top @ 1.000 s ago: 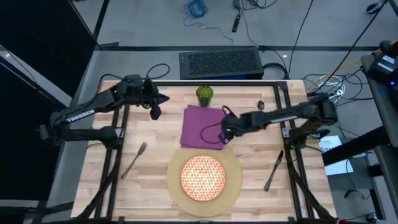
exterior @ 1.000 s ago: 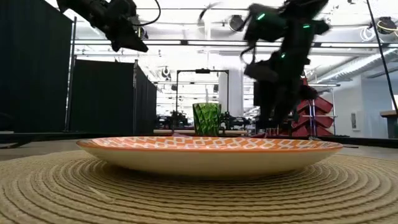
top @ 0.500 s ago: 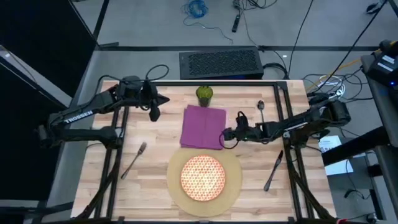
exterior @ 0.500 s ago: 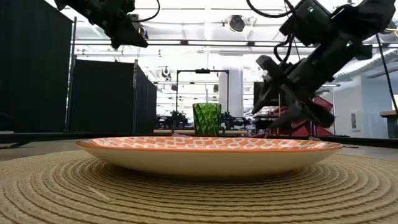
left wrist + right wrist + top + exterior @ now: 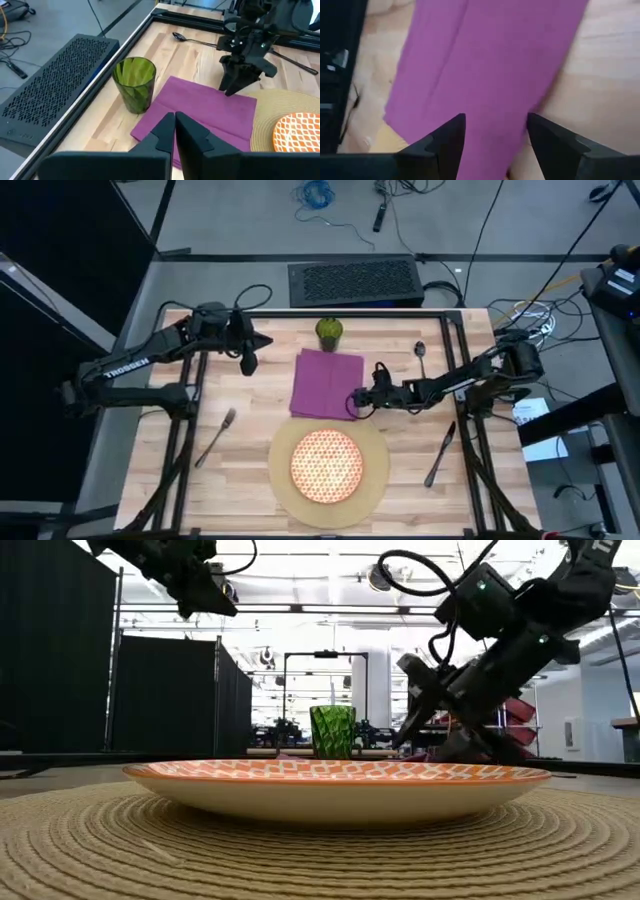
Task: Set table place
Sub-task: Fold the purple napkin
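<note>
The purple napkin (image 5: 325, 382) lies flat on the table (image 5: 250, 470), just beyond the tan mat (image 5: 372, 480), which carries the orange-and-white plate (image 5: 326, 464). My right gripper (image 5: 355, 402) is open and low over the napkin's near right corner; in its wrist view the napkin (image 5: 490, 60) fills the gap between the fingers. The green cup (image 5: 329, 332) stands past the napkin's far edge. The spoon (image 5: 421, 358) and knife (image 5: 440, 452) lie to the right, the fork (image 5: 215, 435) to the left. My left gripper (image 5: 250, 363) is shut and empty, high over the far left. My right gripper comes at the napkin's right edge near its near corner (image 5: 240, 97) slanting down from the table's right, one finger (image 5: 447, 142) on either side of the cloth. Whether the fingertips touch the napkin, I cannot tell.
Black metal rails (image 5: 195, 390) run along the table's sides under both arms. Bare wood shows to the left of the napkin and to either side of the mat. A black perforated box (image 5: 352, 280) sits beyond the far edge.
My right arm has come down and tipped from steep to a low slant. Its gripper has moved a little toward the table's left, along the napkin's near right corner. The napkin lies where it was.
</note>
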Motion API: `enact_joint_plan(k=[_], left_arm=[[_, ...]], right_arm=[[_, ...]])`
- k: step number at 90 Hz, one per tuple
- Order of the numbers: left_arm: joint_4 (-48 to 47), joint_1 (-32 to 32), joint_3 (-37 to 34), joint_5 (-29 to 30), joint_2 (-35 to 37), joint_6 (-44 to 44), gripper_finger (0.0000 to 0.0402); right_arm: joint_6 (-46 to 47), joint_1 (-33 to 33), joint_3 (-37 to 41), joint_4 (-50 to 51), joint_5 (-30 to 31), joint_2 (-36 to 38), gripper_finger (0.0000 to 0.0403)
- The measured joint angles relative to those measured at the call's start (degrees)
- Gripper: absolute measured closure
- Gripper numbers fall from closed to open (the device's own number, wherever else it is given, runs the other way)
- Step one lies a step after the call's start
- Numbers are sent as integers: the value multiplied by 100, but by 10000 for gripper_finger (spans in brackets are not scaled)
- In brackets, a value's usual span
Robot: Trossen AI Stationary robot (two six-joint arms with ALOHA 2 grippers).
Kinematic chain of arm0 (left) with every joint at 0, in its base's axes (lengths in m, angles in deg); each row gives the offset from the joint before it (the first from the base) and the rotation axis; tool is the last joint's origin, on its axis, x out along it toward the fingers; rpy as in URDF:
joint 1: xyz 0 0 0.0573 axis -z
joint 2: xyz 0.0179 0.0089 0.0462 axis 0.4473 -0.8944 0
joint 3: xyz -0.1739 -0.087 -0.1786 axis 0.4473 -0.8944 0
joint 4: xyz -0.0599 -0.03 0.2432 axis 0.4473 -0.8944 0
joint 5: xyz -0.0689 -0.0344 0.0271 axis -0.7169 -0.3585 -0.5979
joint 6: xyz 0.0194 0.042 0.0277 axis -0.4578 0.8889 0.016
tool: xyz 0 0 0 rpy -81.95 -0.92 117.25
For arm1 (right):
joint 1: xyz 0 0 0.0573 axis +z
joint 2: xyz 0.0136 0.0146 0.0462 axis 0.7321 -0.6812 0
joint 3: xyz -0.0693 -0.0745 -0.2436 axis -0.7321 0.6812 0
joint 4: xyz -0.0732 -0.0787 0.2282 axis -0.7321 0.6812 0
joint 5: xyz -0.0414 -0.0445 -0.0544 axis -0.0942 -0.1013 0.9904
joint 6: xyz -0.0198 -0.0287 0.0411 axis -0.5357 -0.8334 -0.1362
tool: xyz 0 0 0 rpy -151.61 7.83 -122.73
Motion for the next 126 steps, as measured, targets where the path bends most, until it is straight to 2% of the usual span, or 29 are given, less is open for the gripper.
enact_joint_plan(k=[16,27,35,47,52,74,106,126], left_arm=[[1,0,0,0,13,2,402],[-38,0,0,1,13,2,402],[-29,0,0,1,13,2,402],[-35,0,0,2,13,2,402],[-37,0,0,2,13,0,402],[-39,0,0,2,13,-2,402],[-24,0,0,5,13,0,402],[73,0,0,7,13,-2,402]], right_arm=[[46,2,-3,-366,-45,-198,209],[47,3,-7,-381,-84,-244,236],[-47,3,-13,-372,-136,-250,275],[-266,6,-15,-360,-184,-251,370],[-387,8,-13,-368,-228,-253,391],[-672,4,13,-135,-614,-61,402],[-807,128,7,1651,-532,1316,403],[-1262,10,-377,1647,-566,1203,403]])
